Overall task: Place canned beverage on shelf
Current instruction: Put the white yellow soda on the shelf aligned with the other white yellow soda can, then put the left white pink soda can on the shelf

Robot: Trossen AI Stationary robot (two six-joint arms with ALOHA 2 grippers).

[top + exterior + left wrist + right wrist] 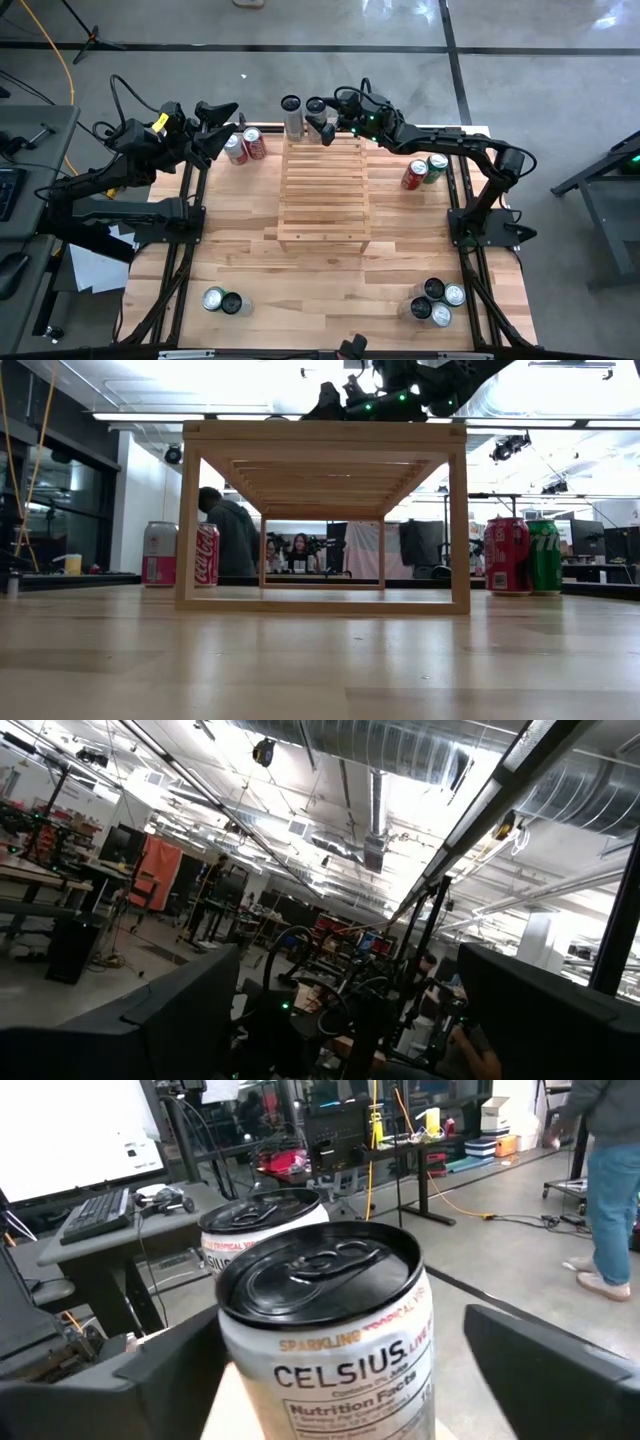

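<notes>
The pale slatted shelf (323, 190) stands mid-table. Two white Celsius cans stand upright on their bases at its far top edge. My right gripper (320, 1380) reaches level from the right and is open. Its fingers stand either side of the nearer can (325, 1330) with gaps showing. The other can (262, 1220) is just beyond it. In the high view the flanked can (318, 112) and its neighbour (291, 115) stand side by side. My left gripper (350, 1020) is open with nothing between its fingers, raised over the table's far left (222, 128).
A pink can (235, 148) and a red can (254, 142) stand far left of the shelf. A red can (415, 175) and a green can (437, 167) stand to its right. Two cans (222, 300) sit near left, and several cans (435, 300) near right.
</notes>
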